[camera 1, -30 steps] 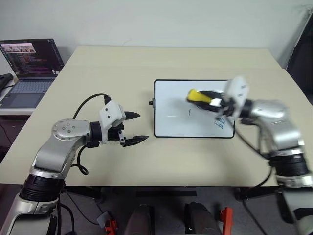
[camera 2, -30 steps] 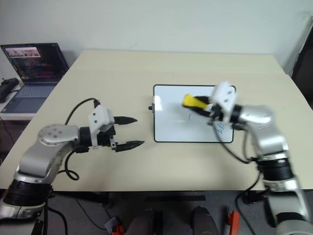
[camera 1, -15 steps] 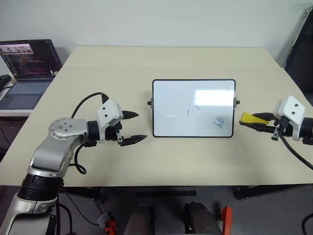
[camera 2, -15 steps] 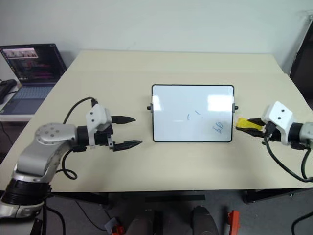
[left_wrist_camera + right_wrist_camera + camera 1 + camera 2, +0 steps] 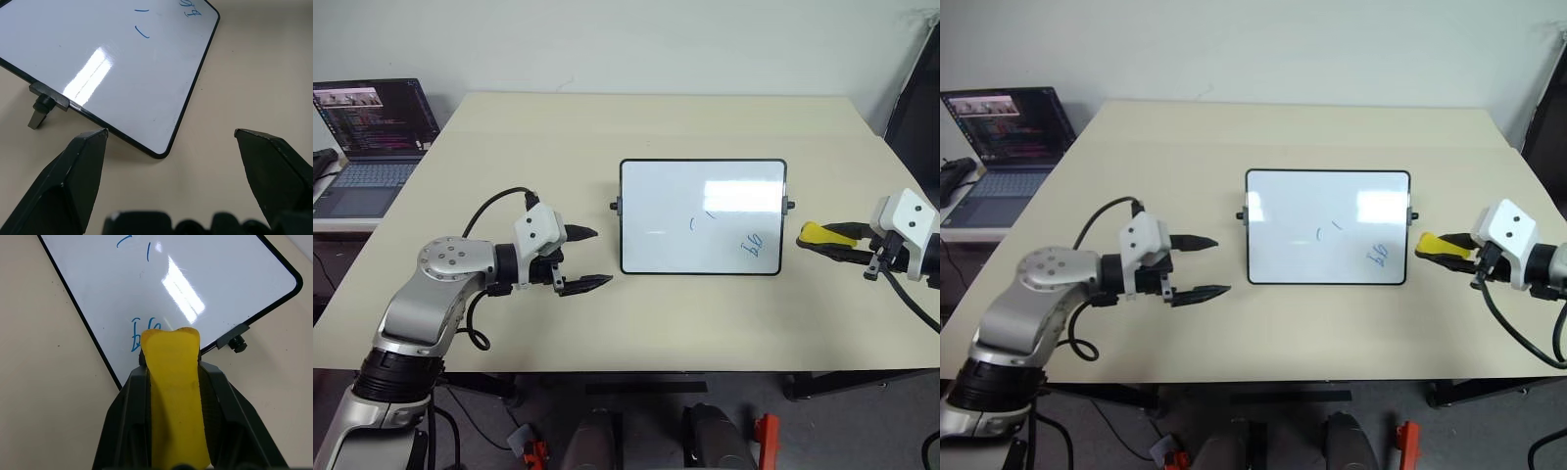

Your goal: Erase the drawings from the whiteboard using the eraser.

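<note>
Off the whiteboard's (image 5: 703, 216) right edge, the right gripper (image 5: 834, 240) grips the eraser (image 5: 820, 234).
Blue drawings (image 5: 756, 245) remain; the left gripper (image 5: 582, 258) gapes wide.

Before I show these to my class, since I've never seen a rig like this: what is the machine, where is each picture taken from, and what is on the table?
It is a two-armed humanoid robot. Two pictures come from cameras in its head, looking down over a tan table. The other two come from cameras on its wrists, looking along each claw's black fingers. On the table lies a small whiteboard with a few blue drawings on it. The right claw is shut on a yellow eraser, held off the board's right edge. The left claw is open and empty, left of the board. A laptop sits off to the left.
</note>
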Controlling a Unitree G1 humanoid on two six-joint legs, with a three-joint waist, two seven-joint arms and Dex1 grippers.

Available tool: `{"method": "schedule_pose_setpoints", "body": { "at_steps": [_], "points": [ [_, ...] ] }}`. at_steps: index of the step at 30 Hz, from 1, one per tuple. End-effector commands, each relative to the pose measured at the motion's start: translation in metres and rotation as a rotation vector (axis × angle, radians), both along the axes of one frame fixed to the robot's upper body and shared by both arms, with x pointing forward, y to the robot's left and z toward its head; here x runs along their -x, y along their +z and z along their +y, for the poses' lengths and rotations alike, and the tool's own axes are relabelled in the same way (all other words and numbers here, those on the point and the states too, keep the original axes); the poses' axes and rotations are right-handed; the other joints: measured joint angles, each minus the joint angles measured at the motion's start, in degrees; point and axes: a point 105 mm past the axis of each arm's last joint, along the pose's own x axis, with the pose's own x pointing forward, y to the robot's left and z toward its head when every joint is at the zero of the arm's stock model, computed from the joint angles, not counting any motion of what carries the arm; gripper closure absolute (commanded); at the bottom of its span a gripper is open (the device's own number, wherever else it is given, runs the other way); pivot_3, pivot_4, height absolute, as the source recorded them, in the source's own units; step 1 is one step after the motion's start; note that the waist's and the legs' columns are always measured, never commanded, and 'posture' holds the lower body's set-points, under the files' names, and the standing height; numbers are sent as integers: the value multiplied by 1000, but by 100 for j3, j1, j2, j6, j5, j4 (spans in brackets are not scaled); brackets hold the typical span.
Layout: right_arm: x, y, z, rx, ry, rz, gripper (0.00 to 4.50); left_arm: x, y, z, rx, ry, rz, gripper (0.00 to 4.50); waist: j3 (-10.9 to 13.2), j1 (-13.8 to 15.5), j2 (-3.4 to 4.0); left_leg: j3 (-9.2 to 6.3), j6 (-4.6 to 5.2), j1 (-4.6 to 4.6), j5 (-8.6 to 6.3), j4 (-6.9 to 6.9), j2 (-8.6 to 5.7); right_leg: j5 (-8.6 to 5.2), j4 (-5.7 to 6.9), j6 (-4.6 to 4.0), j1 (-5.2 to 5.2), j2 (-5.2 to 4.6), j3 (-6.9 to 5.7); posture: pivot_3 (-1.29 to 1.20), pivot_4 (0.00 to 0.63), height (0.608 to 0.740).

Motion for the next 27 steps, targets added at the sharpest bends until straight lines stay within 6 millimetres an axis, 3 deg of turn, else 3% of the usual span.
{"method": "schedule_pose_setpoints", "body": {
  "at_steps": [1,8,27],
  "points": [
    [4,17,1,16,10,-57,3537,1,12,-2,-6,-18,-49,0,0,0,0,0,0,0,0,0,0,0,0,0,0,0,0,0,150,740],
    [-12,41,1,-16,-28,-205,3537,0,14,-3,-6,-25,-55,0,0,-5,0,1,0,0,0,7,0,0,5,0,0,0,1,0,150,740],
    [-13,42,12,-48,13,-208,3537,-2,14,-4,-4,-25,-61,0,0,4,0,-1,0,-1,0,21,0,2,11,1,4,0,0,0,150,740]
  ]
}}
